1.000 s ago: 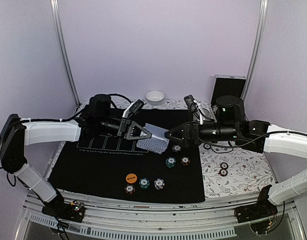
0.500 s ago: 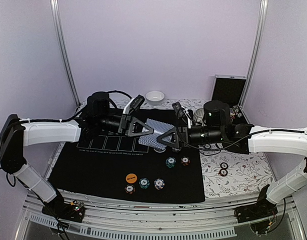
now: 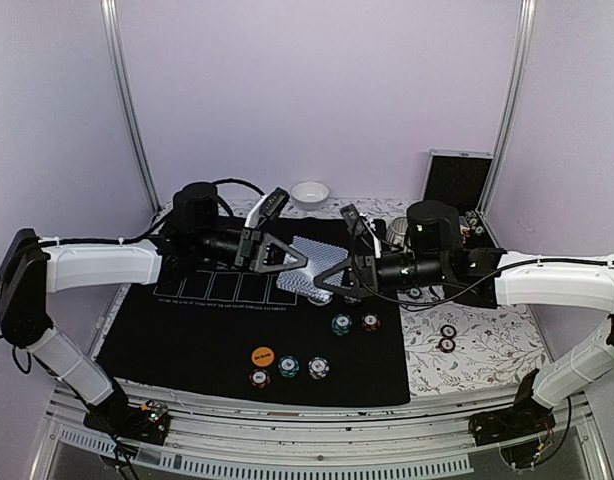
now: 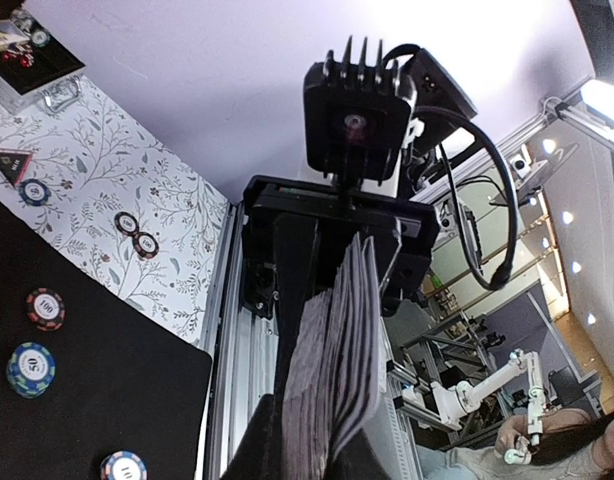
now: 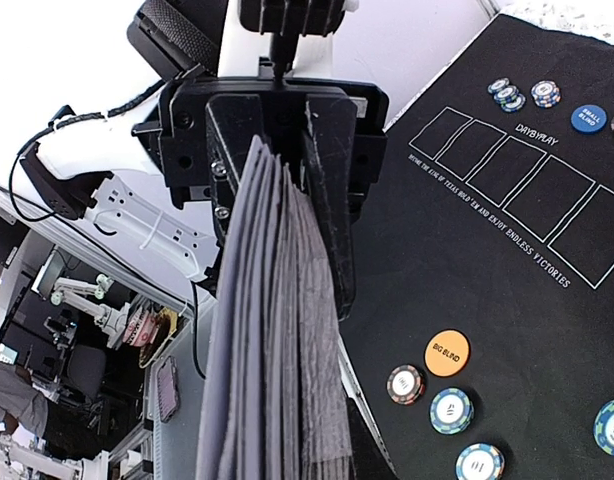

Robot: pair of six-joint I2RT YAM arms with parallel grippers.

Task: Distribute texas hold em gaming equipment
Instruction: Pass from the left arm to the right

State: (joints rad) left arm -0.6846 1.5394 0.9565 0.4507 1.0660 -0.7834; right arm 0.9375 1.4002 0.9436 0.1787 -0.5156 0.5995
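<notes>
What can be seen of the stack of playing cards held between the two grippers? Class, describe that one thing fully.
The stack of playing cards is a slightly fanned deck of thin, paper-like cards with blue-grey patterned backs. It hangs tilted in the air above the black mat, resting on nothing. The left gripper is shut on one end and the right gripper on the opposite end. Both wrist views show it edge-on, layers splayed a little. No card faces can be made out.
</notes>
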